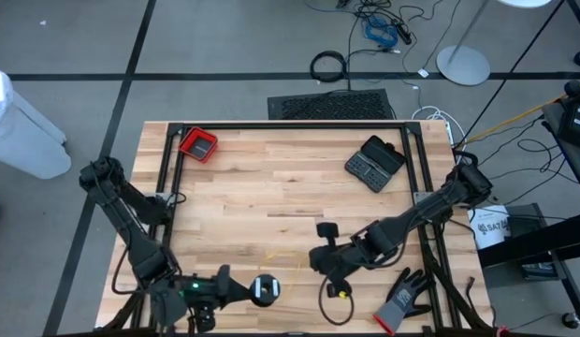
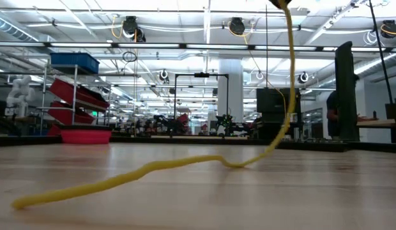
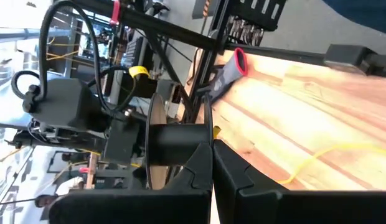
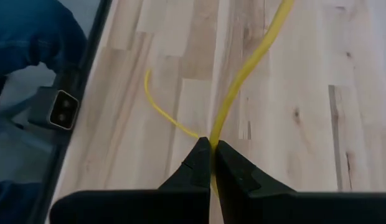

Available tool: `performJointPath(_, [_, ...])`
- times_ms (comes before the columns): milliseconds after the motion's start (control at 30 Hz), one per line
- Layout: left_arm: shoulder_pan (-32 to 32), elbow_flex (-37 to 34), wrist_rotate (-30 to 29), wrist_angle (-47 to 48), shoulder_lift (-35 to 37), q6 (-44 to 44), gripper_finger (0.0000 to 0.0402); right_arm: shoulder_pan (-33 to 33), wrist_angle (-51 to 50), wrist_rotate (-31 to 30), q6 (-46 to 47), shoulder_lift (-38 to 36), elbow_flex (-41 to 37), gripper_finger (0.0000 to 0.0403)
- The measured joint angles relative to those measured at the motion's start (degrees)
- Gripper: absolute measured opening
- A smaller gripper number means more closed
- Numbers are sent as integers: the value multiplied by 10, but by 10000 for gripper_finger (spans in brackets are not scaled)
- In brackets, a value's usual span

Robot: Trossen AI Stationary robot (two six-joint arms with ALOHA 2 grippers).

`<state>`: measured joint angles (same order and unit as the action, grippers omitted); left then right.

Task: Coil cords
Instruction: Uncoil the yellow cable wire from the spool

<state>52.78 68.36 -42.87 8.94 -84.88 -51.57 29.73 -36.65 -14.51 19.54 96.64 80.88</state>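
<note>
Butcher-block planks are filling the table (image 1: 271,187), with a grey floor around it and a bright workshop stretching away behind in the low view. The yellow cord (image 2: 153,167) is snaking loosely across the wood near the front edge and rising steeply out of the low view's top. It looks thin, light and floppy, the sort of thing that is going to sag and spring out of any loop unless it is pinned. My call: take it near an end and keep it under gentle tension.

The right gripper (image 4: 210,149) is doing that job. Its fingers are pressed together on the yellow cord, which is running out from between the tips and away across the planks. The right arm is reaching in low from the table's right side toward the front middle. The arm's own black cable (image 1: 333,304) is hanging in a loose curl just below that gripper, beside the grey-black glove (image 1: 402,298).

The left gripper (image 3: 211,162) is over the front of the table, a little left of the middle, its fingers together against a small black spool (image 3: 174,142) held sideways; it seems clamped on the spool's rim. The left arm is folded down along the left edge, pointing the spool toward the right gripper.
</note>
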Motion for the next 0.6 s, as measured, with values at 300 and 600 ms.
performJointPath(300, [2,3,-11,8,1,2,0,22,-2,-1,9,-22,0,0])
performJointPath(600, [3,3,-63,12,1,16,0,46,-33,-5,47,-46,0,0])
